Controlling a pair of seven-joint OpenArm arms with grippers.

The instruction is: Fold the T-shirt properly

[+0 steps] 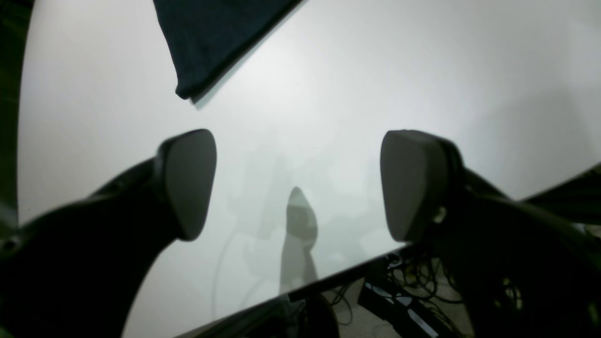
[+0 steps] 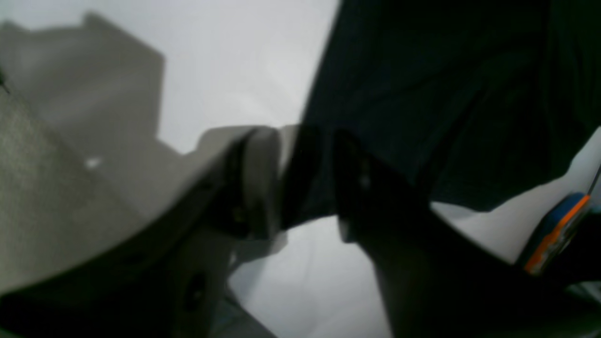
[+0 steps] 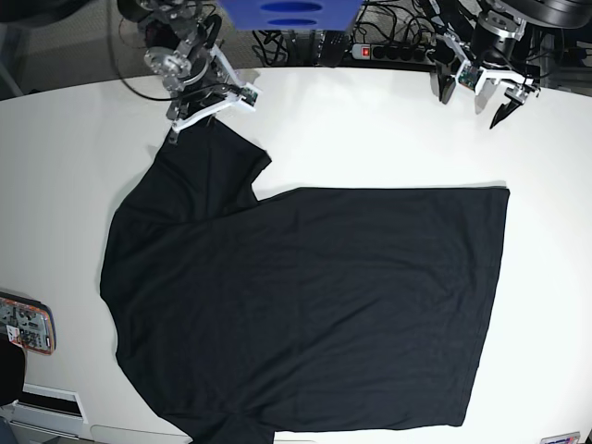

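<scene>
Showing shirt [image 3: 305, 305] edge, L gripper [image 1: 298, 185] open (clear)

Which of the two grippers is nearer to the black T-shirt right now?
The right one: the right gripper is at the T-shirt's sleeve edge, while the left gripper hangs over bare table, beyond the shirt's edge.

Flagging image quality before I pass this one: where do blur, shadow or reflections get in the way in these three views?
Right wrist view: softly blurred, the right gripper smeared, broad shadows beside the black T-shirt. Left wrist view: tabletop crisp with a faint dark reflection, left gripper out of focus. Base view: shirt mostly dark, fine folds faint.
</scene>
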